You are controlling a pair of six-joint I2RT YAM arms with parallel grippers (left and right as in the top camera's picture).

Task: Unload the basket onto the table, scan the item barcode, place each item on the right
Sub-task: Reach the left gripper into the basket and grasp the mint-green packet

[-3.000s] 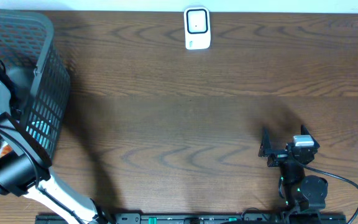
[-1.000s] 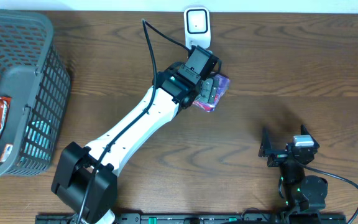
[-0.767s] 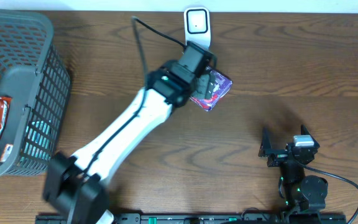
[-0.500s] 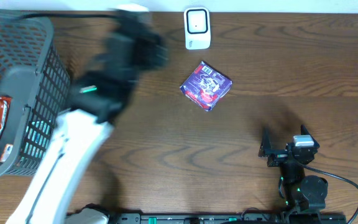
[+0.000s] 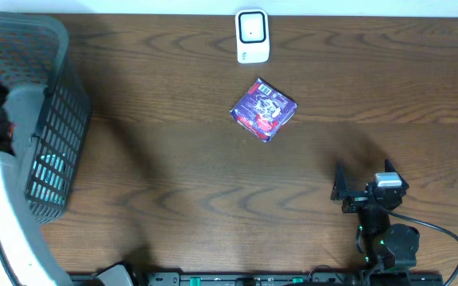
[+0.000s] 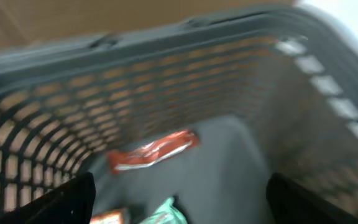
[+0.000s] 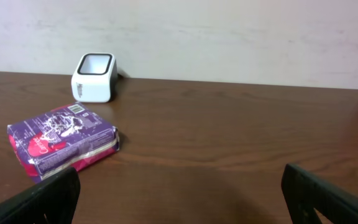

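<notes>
Jaws of the left tool (image 6: pixel 179 198) stand wide and empty over the basket (image 6: pixel 166 93); right tool's jaws also open and empty, but over the table.

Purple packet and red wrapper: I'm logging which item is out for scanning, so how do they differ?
Place: the purple packet lies on the bare table near the scanner; the red wrapper lies inside the basket.
Shape: the purple packet is a thick block; the red wrapper is long and flat.
Colour: the purple packet has white print; the red wrapper is red with white.
Both are packaged goods lying at rest.
</notes>
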